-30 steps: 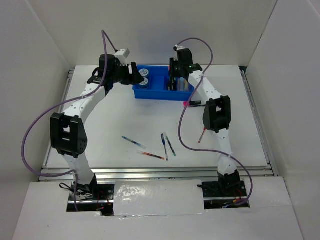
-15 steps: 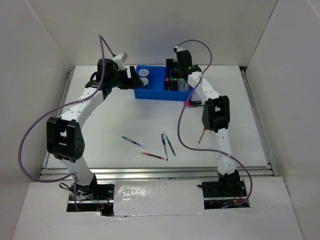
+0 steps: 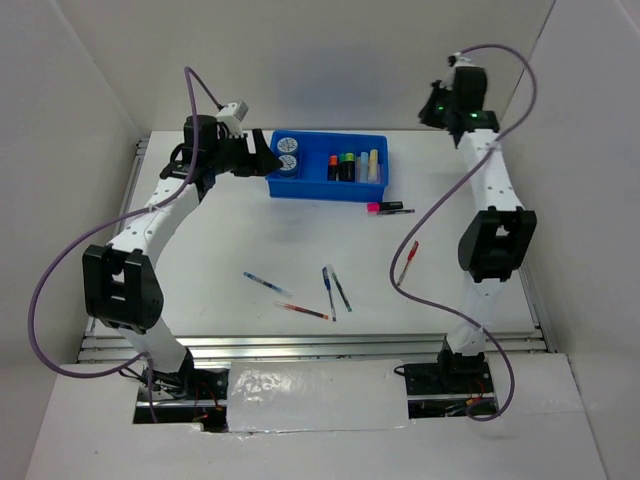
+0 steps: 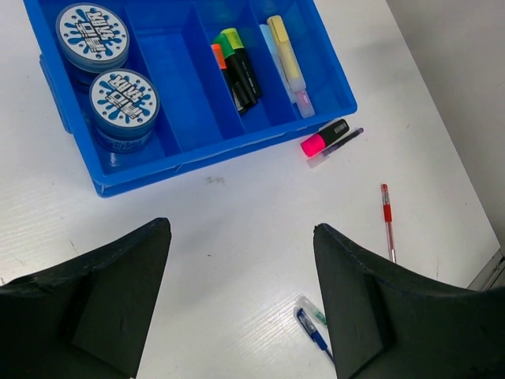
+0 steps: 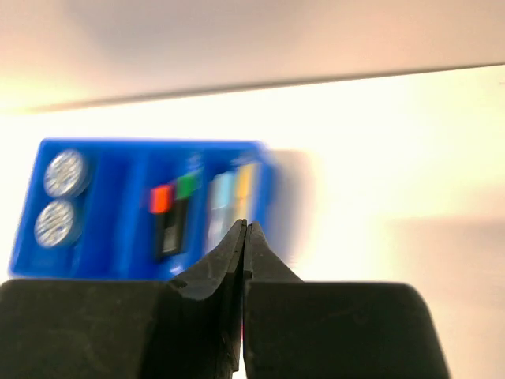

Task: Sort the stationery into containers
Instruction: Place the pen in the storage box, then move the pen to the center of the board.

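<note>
Four thin pens [image 3: 268,284] loose mid-table, toward near edge; red pen [image 3: 409,257] further right, alone; pink highlighter [image 4: 324,137] on table just in front of blue tray [image 3: 320,188]; tray by far edge holds two round jars and highlighters [image 4: 237,75] in separate compartments; left end effector [image 4: 241,237] released, empty, off tray's left end; right end effector [image 5: 245,229] clenched, empty, raised near far right corner
</note>
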Controlling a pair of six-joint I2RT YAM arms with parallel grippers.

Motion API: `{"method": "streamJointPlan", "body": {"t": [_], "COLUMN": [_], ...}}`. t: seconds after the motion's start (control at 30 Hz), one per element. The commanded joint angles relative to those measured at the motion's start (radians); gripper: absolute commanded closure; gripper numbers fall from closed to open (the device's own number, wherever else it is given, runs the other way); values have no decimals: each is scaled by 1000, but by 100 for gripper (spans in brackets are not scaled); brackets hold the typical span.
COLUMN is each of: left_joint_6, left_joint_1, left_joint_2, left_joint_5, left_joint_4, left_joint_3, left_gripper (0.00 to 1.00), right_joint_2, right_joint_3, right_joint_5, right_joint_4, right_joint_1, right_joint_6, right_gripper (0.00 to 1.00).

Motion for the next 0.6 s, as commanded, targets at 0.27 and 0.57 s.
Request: {"method": "streamJointPlan", "body": {"t": [0.27,0.57], "left_joint_6": [2,-1], "left_joint_1": [27,47], "left_joint_2": [-76,-84], "left_joint_5": [8,37], "left_joint_4": [-20,-19], "left_joint_3": [0,-18], "left_gripper": [16,16], "right_joint_2": [174,312], "right_joint_3": [6,35], "right_joint_5": [-253,-450], "right_joint_4": [-163,-177], "right_joint_1": [-155,-198], "right_joint_6": [-15,9], "right_gripper": [100,100]}}
